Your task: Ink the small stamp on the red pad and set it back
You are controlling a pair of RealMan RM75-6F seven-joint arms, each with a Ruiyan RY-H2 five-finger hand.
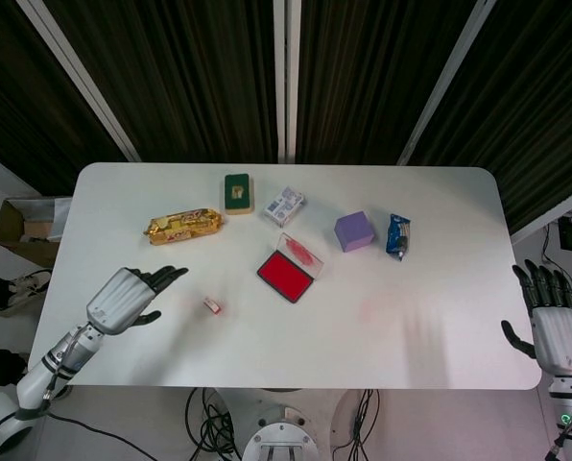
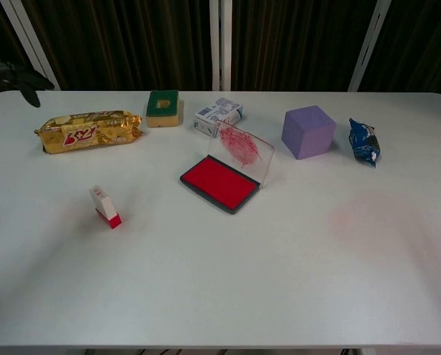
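The small stamp (image 1: 212,306) (image 2: 106,207), white with a red base, lies tilted on the white table left of centre. The red ink pad (image 1: 286,276) (image 2: 220,183) sits open in the middle, its clear lid (image 2: 243,148) raised at the far side and smeared with red. My left hand (image 1: 131,296) hovers over the table's left part, fingers apart and empty, a short way left of the stamp. My right hand (image 1: 555,322) stays off the table's right edge, fingers spread upward, holding nothing. Only my left hand's fingertips appear in the chest view.
At the back lie a gold snack packet (image 1: 183,226), a green-topped sponge (image 1: 237,192), a small white-blue box (image 1: 283,206), a purple cube (image 1: 354,230) and a blue pouch (image 1: 397,236). A faint pink stain (image 2: 361,214) marks the table at right. A cardboard box (image 1: 22,229) sits off the left edge.
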